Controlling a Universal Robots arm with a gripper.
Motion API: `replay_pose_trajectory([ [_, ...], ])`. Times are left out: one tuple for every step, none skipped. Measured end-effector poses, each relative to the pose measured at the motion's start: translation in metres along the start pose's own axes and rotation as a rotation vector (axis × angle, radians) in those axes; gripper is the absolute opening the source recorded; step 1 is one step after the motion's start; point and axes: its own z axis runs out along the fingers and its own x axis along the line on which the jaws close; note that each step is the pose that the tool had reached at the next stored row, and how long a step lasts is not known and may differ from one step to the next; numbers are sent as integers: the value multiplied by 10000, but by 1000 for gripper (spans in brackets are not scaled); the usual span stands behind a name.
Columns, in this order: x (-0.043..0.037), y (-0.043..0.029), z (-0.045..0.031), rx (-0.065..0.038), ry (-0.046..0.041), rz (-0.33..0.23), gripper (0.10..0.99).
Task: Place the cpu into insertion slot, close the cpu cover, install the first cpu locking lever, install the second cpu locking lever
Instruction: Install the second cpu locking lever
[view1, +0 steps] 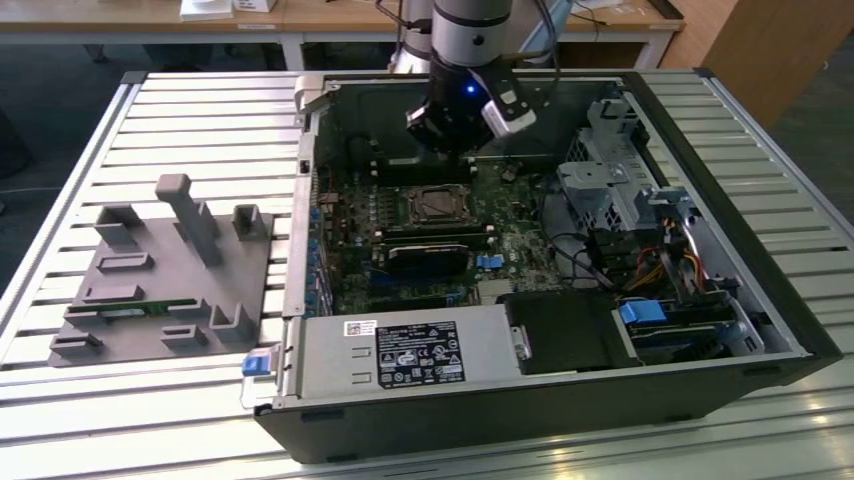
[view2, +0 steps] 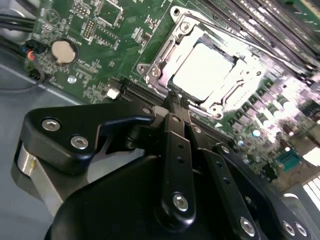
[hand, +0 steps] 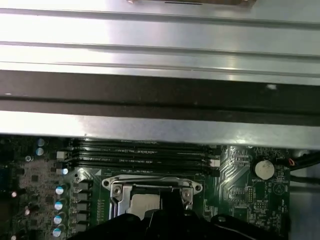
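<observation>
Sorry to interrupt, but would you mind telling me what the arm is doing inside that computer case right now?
The arm's gripper hangs over the motherboard in the open computer case, right beside the insertion slot. The cpu already sits in the slot, and the cpu cover lies down around it. The jaws look closed and hold nothing.

A grey fixture tray (view1: 160, 285) lies on the slatted table (view1: 80, 180) beside the open computer case (view1: 561, 400), coin battery (view2: 64, 50) on its motherboard
</observation>
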Motion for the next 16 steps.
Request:
replay_pose_trajectory([
  [0, 2, -31, 1, 1, 0, 106],
  [0, 2, -52, 3, 2, 0, 106],
  [-1, -3, -56, -1, 0, -1, 106],
  [0, -12, -57, -2, 0, -1, 106],
  [0, -26, -58, 0, 0, 0, 106],
  [1, -43, -59, 0, 1, 0, 106],
  [2, -66, -60, 0, 0, -1, 106],
  [3, -89, -61, -1, 0, -1, 106],
  [4, -114, -63, 1, 1, 0, 106],
  [5, -138, -64, 1, 1, 0, 106],
  [6, -162, -66, 0, 0, 1, 106],
  [7, -186, -66, -1, 0, 0, 106],
  [7, -203, -67, 0, 1, 0, 106],
  [7, -216, -66, 1, 1, -1, 106],
  [7, -224, -64, -1, 5, 0, 106],
  [7, -225, -58, -4, 24, 1, 106],
])
